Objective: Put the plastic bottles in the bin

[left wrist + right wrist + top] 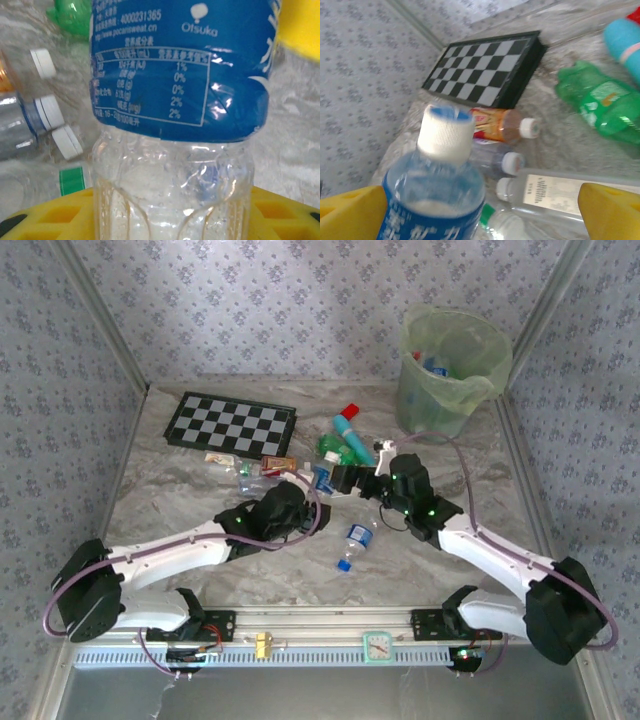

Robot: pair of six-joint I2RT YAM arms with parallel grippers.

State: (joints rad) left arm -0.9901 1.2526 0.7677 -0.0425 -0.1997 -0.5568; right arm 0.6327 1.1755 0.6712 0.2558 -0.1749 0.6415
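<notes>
Though tiny from above, bottle (170, 90) reads Otsuka at left wrist

**Walls:** pale grey-lilac wallpaper with a repeating floral motif (250, 310) covers the left, rear and right sides. Slim grey metal posts (105, 325) run up from the two rear corners.

**Surface:** flat grey-beige marble-patterned surface (170, 510), meeting the walls on three sides. A silver slotted metal rail (320, 625) runs along its near edge.

**Lighting:** even and diffuse, with soft shadows.
</notes>
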